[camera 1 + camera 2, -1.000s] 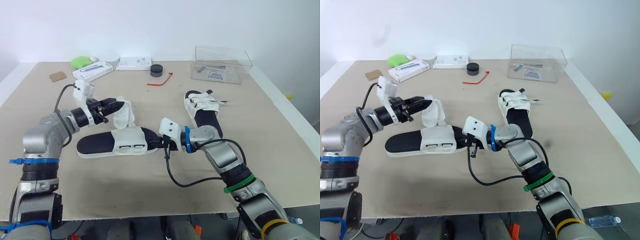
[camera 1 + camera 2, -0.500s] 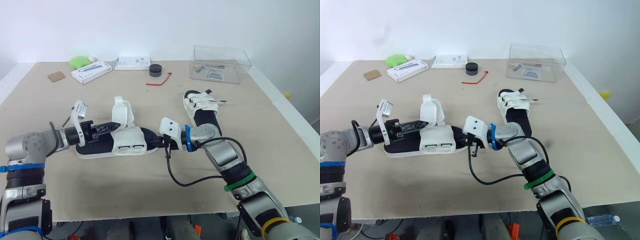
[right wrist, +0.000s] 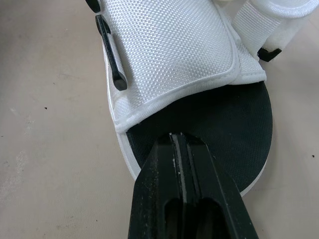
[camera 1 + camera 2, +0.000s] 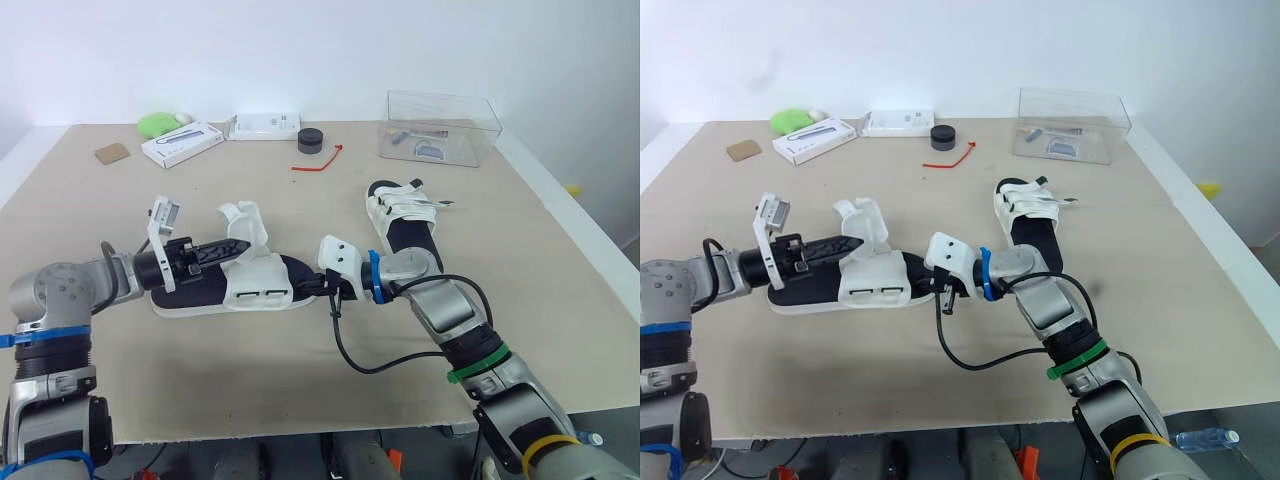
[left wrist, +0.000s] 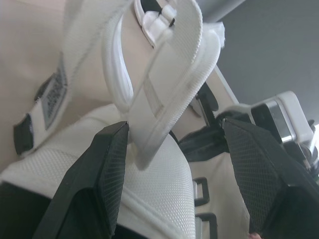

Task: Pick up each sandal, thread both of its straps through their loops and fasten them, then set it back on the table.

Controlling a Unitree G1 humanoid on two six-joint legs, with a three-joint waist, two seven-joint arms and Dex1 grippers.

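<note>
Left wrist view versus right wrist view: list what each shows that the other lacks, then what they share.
Left wrist view: the left gripper, open, sits either side of a loose white strap that curls upward. Right wrist view: the right gripper, shut, lies on the sandal's black footbed, with black loops and bare table alongside. Shared: the sandal's white mesh upper.

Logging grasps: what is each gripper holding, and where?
Nothing is clamped. The left gripper stands open astride the loose strap of the near sandal; the right gripper is shut, tips on its black footbed.
</note>
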